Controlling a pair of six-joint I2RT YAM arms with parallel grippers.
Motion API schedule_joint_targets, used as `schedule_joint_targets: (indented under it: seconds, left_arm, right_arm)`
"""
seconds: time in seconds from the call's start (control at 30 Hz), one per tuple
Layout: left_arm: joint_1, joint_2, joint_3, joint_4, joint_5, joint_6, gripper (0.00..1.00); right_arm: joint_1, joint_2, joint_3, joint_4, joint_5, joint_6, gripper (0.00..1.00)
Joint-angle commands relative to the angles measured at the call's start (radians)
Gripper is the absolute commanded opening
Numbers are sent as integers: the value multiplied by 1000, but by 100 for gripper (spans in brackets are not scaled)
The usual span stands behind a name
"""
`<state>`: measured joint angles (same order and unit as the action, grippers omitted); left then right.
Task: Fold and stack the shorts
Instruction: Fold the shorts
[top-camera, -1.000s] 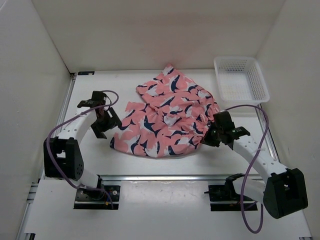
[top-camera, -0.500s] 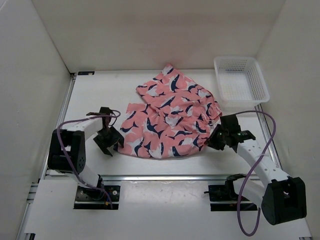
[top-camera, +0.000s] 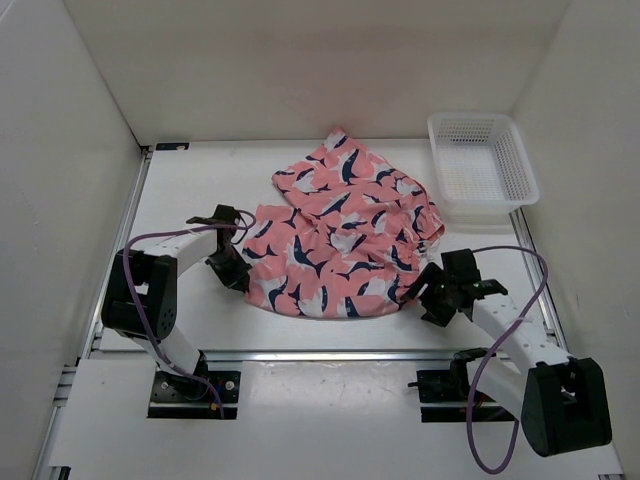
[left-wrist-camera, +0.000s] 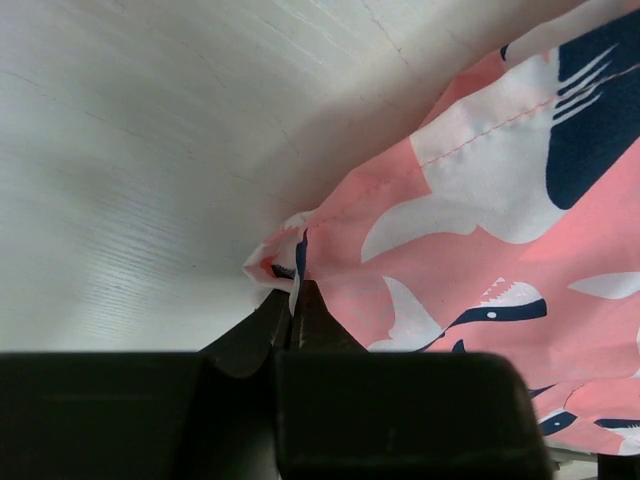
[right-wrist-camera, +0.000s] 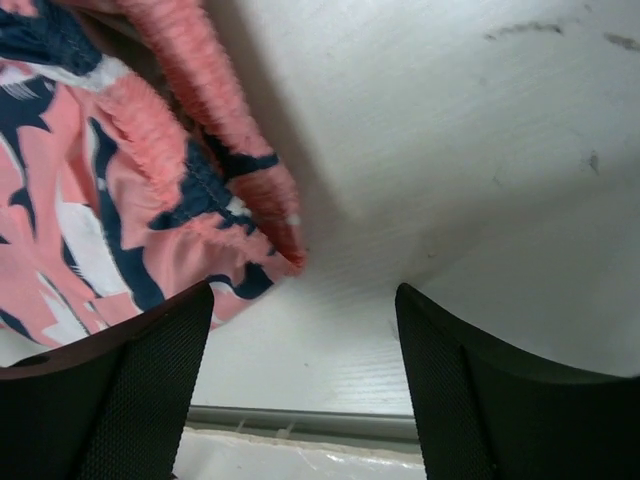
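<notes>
No writing, label, brand mark or number can be read in any of the three views. The only print in sight is the navy-and-white pattern on the pink shorts (top-camera: 340, 240), which forms no letters or figures.
</notes>
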<state>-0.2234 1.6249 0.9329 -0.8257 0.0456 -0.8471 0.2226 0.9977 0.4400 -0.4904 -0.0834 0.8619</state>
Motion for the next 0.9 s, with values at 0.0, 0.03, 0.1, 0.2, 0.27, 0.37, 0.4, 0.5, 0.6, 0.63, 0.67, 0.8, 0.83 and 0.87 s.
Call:
schedule_joint_targets:
  seconds: [0.0, 0.03, 0.1, 0.2, 0.27, 0.37, 0.4, 0.5, 0.6, 0.63, 0.67, 0.8, 0.83, 0.87]
  left_arm:
    - [-7, -33, 29, 17, 0, -4, 10]
    - [-7, -33, 29, 17, 0, 5, 10]
    - [-7, -52, 40, 17, 0, 5, 10]
    - [-7, -77, 69, -4, 0, 5, 10]
    - [-7, -92, 98, -44, -12, 14, 10]
    - [-7, -143, 184, -116, -39, 23, 10]
    - [4, -173, 211, -137, -52, 23, 10]
    - [42, -226, 358, -223, -52, 45, 10]
    - [73, -250, 573, -291, -52, 81, 10]
    - [87, -250, 637, -343, -61, 82, 10]
    - [87, -263, 767, -367, -61, 94, 10]
    - [98, -315, 1038, -444, -88, 117, 10]
    - [98, -344, 1084, -460, -101, 117, 10]
    - [107, -359, 1160, -472, -113, 128, 10]
  right_arm:
    - [-5, 16, -29, 168, 0, 34, 76]
    - [-5, 25, -29, 193, 20, 34, 71]
    - [-5, 71, -29, 234, 63, 13, 63]
    - [-5, 149, 34, 254, 93, -17, 14]
    - [-5, 159, 100, 221, 68, -32, 0]
    - [17, 84, 181, 147, 94, -43, 0]
    - [17, 64, 207, 124, 94, -55, 0]
    - [17, 12, 355, 17, 115, -106, 0]
    - [17, -8, 500, -77, 106, -173, 0]
    - [17, -17, 605, -100, 106, -190, 0]
    - [17, -18, 659, -146, 106, -207, 0]
    - [17, -70, 902, -243, 70, -277, 0]
    - [26, -79, 948, -261, 57, -288, 0]
    - [26, -93, 992, -283, 42, -299, 0]
